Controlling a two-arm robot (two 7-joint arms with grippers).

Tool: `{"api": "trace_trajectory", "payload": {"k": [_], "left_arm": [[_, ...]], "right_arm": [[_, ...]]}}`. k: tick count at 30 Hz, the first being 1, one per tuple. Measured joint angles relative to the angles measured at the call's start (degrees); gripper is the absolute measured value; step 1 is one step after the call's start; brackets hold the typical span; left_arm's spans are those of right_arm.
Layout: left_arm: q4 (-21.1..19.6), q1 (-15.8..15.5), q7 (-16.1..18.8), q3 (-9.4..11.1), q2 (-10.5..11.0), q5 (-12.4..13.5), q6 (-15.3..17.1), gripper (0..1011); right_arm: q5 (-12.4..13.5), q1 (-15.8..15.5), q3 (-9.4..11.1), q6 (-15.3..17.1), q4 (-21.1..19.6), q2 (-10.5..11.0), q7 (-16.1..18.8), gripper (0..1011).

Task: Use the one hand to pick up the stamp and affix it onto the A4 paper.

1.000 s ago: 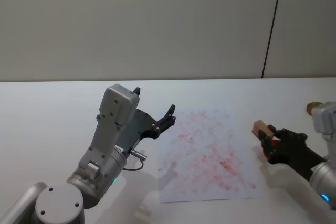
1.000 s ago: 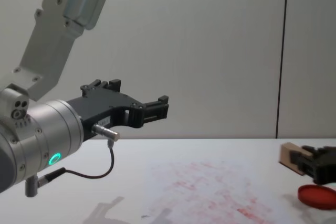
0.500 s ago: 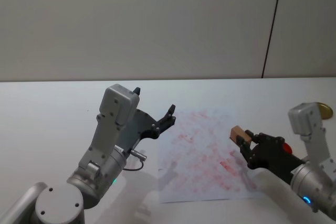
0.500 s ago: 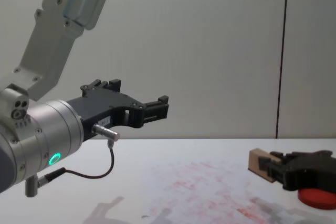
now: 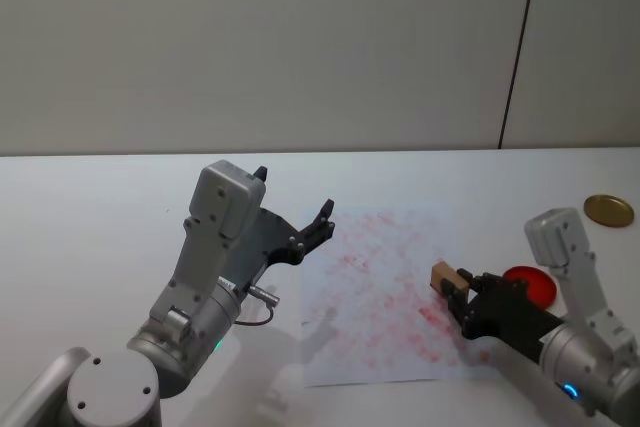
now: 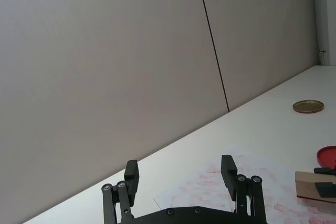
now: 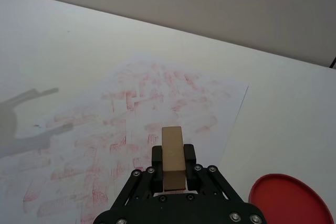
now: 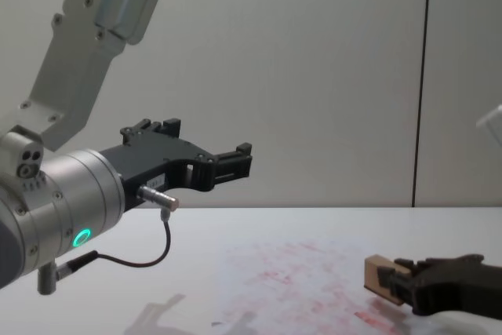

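The stamp (image 5: 444, 274), a small tan wooden block, is clamped between the slim dark fingers of my right gripper (image 5: 453, 285). It hangs low over the right part of the A4 paper (image 5: 380, 287), a white sheet full of faint red prints. I cannot tell whether the stamp touches the sheet. The right wrist view has the stamp (image 7: 172, 156) sticking out of the shut gripper (image 7: 173, 162) above the printed paper (image 7: 105, 129). My left gripper (image 5: 295, 193) is raised off the table beside the sheet's left edge, open and holding nothing.
A flat round red ink pad (image 5: 528, 285) lies on the table just right of the paper. A gold round lid (image 5: 608, 209) sits farther back right. The white table (image 5: 100, 207) runs back to a grey wall.
My right gripper has carried the stamp leftward from beside the ink pad to over the paper's right part, and lower. The left arm has not moved.
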Motion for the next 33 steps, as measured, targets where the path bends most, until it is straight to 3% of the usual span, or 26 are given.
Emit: {"api": "trace_trajectory", "payload": {"k": [33], "left_arm": [[0.00,0.00,0.00,0.00,0.00,0.00,0.00,993]], "right_arm": [[0.47,1.70,0.12,4.47,2.01,-0.05,2.11,218]]}}
